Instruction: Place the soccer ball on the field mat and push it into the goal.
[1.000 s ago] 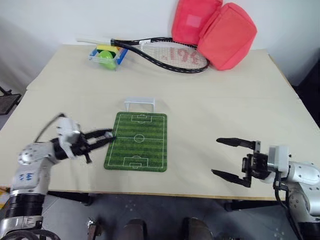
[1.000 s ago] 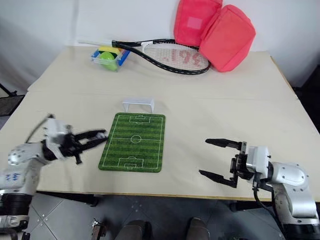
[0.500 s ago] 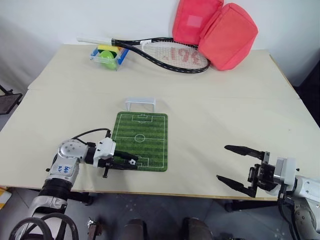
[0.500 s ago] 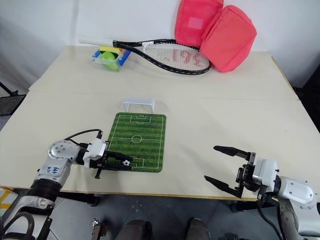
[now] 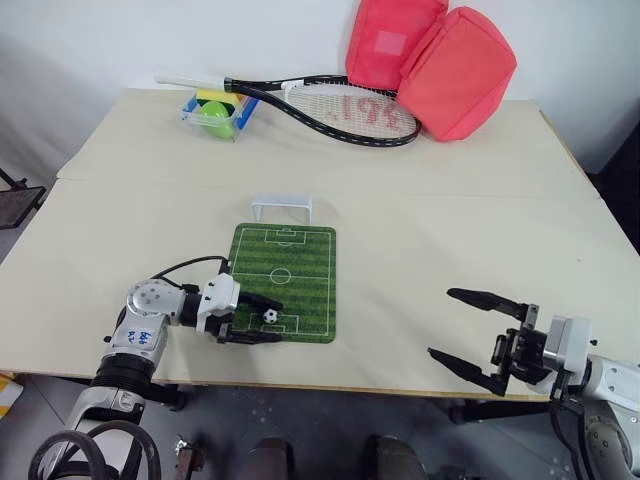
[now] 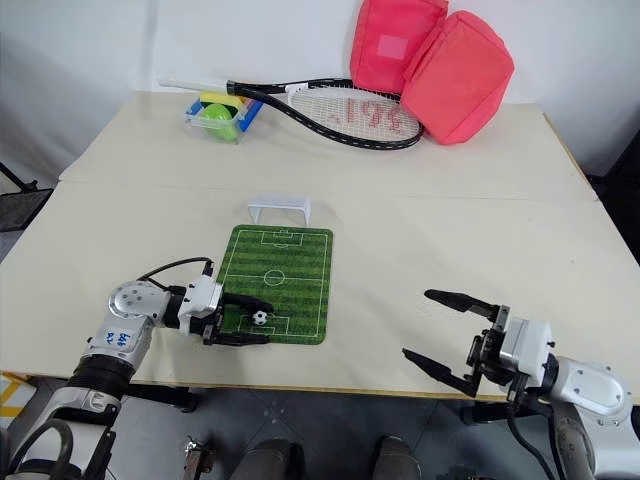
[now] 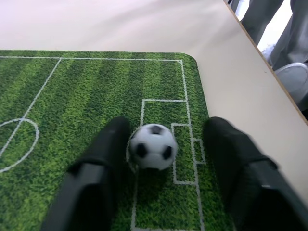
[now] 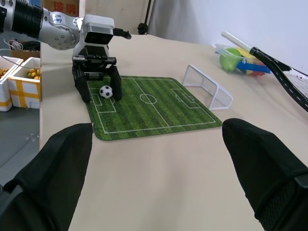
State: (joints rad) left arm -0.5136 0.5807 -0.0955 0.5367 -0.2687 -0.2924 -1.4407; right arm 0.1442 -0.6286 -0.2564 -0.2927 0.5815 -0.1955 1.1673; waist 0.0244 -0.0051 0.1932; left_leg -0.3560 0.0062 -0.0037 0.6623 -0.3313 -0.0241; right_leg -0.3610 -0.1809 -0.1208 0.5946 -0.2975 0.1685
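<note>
The left gripper (image 5: 262, 320) lies low over the near end of the field mat (image 5: 285, 282), its two black fingers (image 7: 98, 166) spread with the soccer ball (image 7: 153, 147) between them. In the left wrist view the ball sits on the grass at the near penalty box, close against one finger and with a clear gap to the other, so the jaws look released rather than clamped on it. I judge the first part of the task, setting the ball on the mat, as done or all but done.

What is left is the push. The goal (image 5: 281, 206) stands beyond the gripper, just past the far edge of the mat, its mouth facing the mat, so the ball has nearly the whole length of the pitch to travel. The gripper has to clear the ball and then get behind it.

Further out, the right gripper (image 5: 478, 329) hangs wide open and empty, well apart from the mat, near the table (image 5: 480, 210) edge.

At the far side lie a tennis racket (image 5: 330, 104) with red marking on its strings, too faint to read, a small clear box (image 5: 215, 112) holding a yellow-green ball, and two pink bags (image 5: 430, 60). The left arm carries small blue lettering that I cannot make out.
</note>
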